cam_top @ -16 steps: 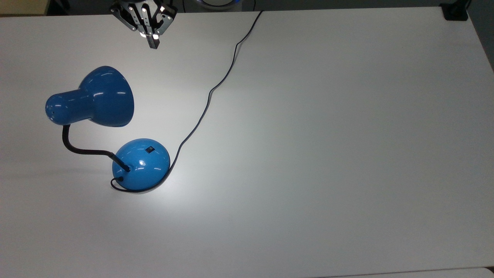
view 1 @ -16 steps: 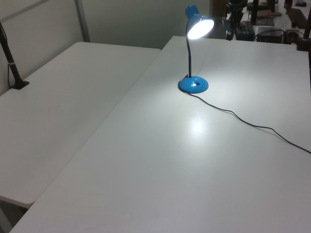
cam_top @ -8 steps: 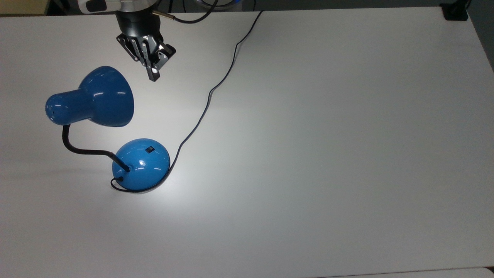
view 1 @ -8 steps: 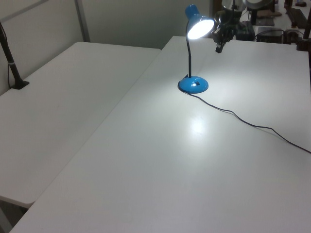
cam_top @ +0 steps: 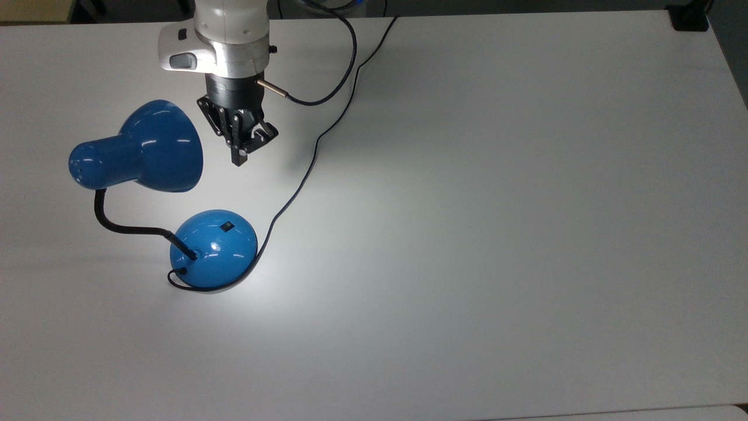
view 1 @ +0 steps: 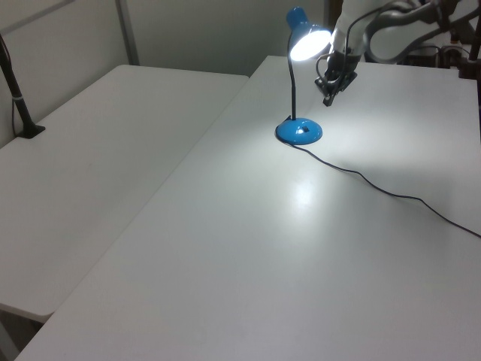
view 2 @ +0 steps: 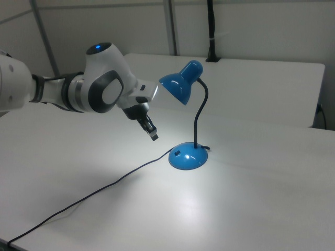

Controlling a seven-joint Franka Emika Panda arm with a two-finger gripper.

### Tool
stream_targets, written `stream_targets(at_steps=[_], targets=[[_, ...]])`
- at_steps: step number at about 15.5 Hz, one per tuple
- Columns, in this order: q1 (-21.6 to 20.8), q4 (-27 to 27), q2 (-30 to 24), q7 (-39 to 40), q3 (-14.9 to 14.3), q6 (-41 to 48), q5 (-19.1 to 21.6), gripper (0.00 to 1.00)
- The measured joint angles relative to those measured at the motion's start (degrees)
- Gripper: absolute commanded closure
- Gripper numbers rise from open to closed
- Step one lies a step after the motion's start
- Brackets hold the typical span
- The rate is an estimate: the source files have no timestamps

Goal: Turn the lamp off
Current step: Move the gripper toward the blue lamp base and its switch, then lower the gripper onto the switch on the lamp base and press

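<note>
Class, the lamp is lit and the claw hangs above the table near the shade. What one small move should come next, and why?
Probably bring the claw down toward the small black switch on the lamp's blue base. The shade glows in the left view, and the claw hangs in the air short of the base, touching nothing. Its fingers look closed, fit for a press.

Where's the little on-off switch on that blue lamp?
The black switch sits on top of the lamp's domed blue base, on the side facing the tool; in the top view that is the upper part of the base.
</note>
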State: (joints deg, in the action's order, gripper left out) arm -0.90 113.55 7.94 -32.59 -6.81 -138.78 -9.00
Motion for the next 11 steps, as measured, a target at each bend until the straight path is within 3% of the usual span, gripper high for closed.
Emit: stream_targets(at_steps=[5,11], targets=[[0.04,-0.01,2.77,-2.81,0.2,-4.58,-1.55,1.0],[0.03,0.09,5.98,-11.61,0.57,-7.06,-9.34,1.0]])
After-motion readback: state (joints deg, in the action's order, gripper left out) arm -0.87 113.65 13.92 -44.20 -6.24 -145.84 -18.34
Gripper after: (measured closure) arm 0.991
